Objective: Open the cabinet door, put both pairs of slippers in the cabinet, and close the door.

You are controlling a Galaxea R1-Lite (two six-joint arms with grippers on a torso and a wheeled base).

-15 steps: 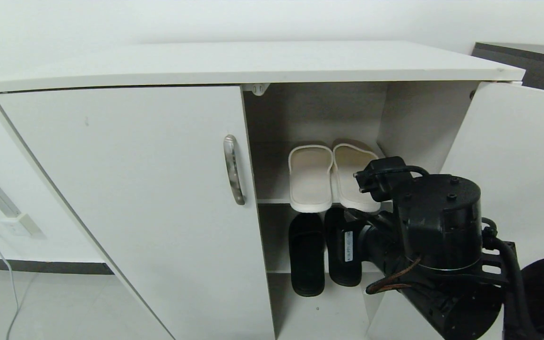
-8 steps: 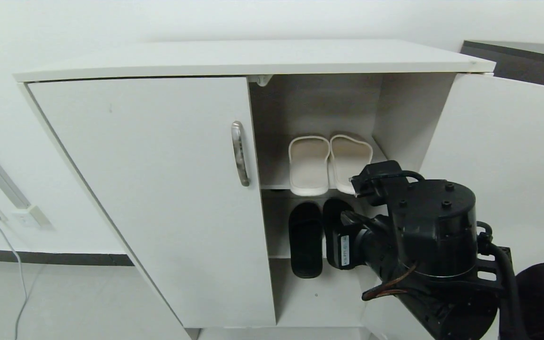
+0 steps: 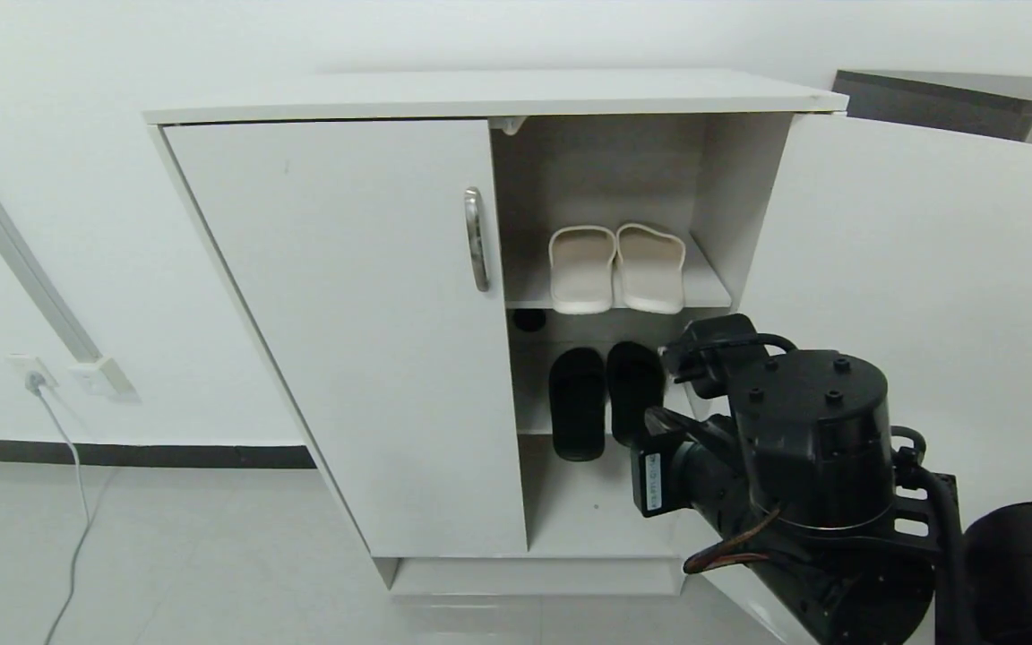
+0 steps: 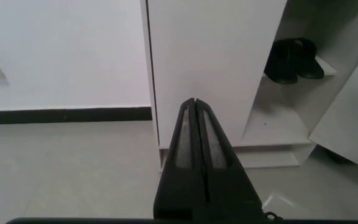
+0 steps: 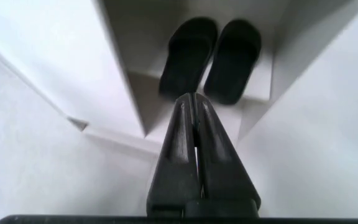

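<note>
The white cabinet (image 3: 480,94) has its left door (image 3: 346,313) closed and its right door (image 3: 919,269) swung wide open. A white pair of slippers (image 3: 616,267) lies on the upper shelf. A black pair of slippers (image 3: 606,399) lies on the shelf below, side by side, toes inward. My right arm (image 3: 794,448) hangs in front of the open bay, below and outside the black pair. My right gripper (image 5: 194,99) is shut and empty, a short way off from the black slippers (image 5: 210,59). My left gripper (image 4: 194,106) is shut and empty, over the floor before the closed door (image 4: 216,56).
A metal handle (image 3: 477,239) runs down the closed door's inner edge. The bottom shelf (image 3: 597,520) is bare. A wall socket (image 3: 32,372) with a trailing cable (image 3: 77,502) sits at the left above a dark baseboard (image 3: 122,452). A dark-topped unit (image 3: 973,94) stands behind the open door.
The head view has drawn back and shifted, so the cabinet looks smaller and sits further right. My right arm has come away from the black slippers' shelf. Both pairs stay put.
</note>
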